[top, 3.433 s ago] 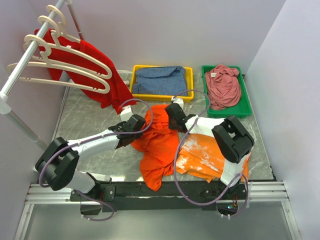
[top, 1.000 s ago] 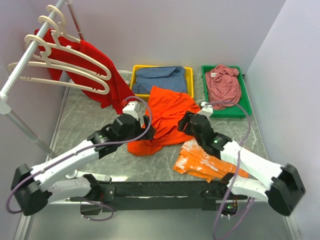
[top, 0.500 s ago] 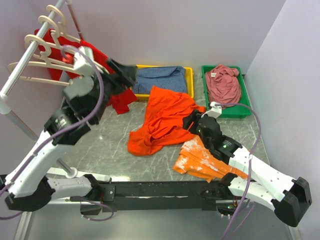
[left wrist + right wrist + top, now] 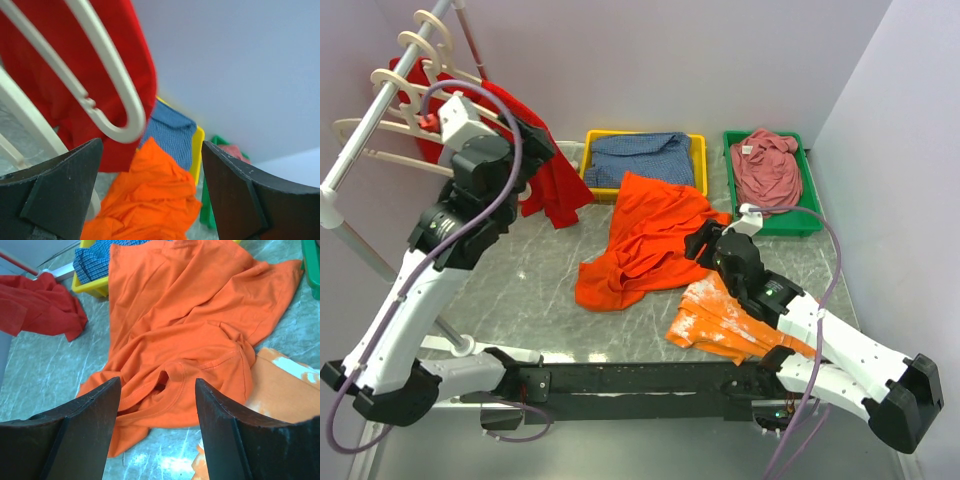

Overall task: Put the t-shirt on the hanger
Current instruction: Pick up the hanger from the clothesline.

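The bright orange-red t-shirt (image 4: 645, 240) lies crumpled and spread on the marble table, its collar toward the near side. Neither gripper holds it. My right gripper (image 4: 704, 243) is open above the t-shirt's right edge. In the right wrist view, my right gripper (image 4: 157, 381) hovers well above the t-shirt (image 4: 185, 315) with nothing between its jaws. My left gripper (image 4: 542, 140) is raised at the rack, open and empty. In the left wrist view, my left gripper (image 4: 151, 145) sits just below the rounded shoulder end of a cream hanger (image 4: 107, 75). Several hangers (image 4: 382, 128) hang on the rail.
A darker red t-shirt (image 4: 558, 185) hangs from the slanted rail (image 4: 355, 150) at the back left. At the back stand a yellow tray (image 4: 698, 165) with blue checked cloth and a green tray (image 4: 802, 222) with pink cloth. A lighter-orange smudged cloth (image 4: 720, 320) lies under my right arm.
My left arm has let go of the t-shirt and swung up from it to the hangers. The t-shirt now lies spread on the table. My right arm has barely moved in the last half second.
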### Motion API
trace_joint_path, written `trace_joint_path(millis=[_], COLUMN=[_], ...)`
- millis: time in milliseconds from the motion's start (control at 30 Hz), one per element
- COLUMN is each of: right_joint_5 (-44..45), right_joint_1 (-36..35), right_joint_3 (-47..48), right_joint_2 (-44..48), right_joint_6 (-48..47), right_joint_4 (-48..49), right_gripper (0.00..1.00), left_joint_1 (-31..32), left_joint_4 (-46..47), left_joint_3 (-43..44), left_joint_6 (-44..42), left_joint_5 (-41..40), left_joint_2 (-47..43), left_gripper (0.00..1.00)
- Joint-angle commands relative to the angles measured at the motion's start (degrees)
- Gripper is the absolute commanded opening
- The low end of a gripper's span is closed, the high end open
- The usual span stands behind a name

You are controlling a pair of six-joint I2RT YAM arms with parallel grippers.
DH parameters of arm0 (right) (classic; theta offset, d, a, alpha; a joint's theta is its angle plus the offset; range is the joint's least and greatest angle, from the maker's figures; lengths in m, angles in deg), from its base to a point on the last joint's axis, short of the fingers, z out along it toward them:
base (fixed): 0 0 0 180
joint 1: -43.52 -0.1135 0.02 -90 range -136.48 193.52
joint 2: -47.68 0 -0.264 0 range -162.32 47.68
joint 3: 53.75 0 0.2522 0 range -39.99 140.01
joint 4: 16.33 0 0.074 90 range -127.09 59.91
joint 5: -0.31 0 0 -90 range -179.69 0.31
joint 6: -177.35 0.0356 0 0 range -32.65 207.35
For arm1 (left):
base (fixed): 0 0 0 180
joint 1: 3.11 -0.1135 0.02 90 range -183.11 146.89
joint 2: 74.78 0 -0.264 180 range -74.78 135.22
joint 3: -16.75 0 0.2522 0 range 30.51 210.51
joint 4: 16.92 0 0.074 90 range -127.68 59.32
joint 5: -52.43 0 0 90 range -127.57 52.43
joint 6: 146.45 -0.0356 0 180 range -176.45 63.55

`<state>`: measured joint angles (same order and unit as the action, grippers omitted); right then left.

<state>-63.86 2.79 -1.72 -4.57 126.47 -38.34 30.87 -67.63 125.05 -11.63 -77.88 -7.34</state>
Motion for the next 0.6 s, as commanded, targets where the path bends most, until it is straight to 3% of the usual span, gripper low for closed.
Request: trace_joint_path(millis=[0, 267, 567], right_joint_5=[-0.16, -1.21, -1.66], right_joint_1=[-0.05, -0.05, -0.05], right_joint_3=[1.29, 2.26, 1.82], right_joint_2=[-0.74, -1.37, -0.49], right_joint_6=[-0.18, -0.70, -0.53], right_joint_4=[1.75, 2.01, 2.10], right_gripper=[0.69, 0.69, 0.70], left_joint_1=[-3.91, -9.01, -11.65], left_joint_4=[0.56, 2.67, 5.31], left_joint_3=[-1.38, 1.25, 5.47], left_joint_6=[2.55, 5.72, 10.73], left_joint_5=[-1.61, 0.50, 0.06], left_joint_2=[-2.14, 2.52, 8.23], left_gripper=[0.87, 0.86, 0.76])
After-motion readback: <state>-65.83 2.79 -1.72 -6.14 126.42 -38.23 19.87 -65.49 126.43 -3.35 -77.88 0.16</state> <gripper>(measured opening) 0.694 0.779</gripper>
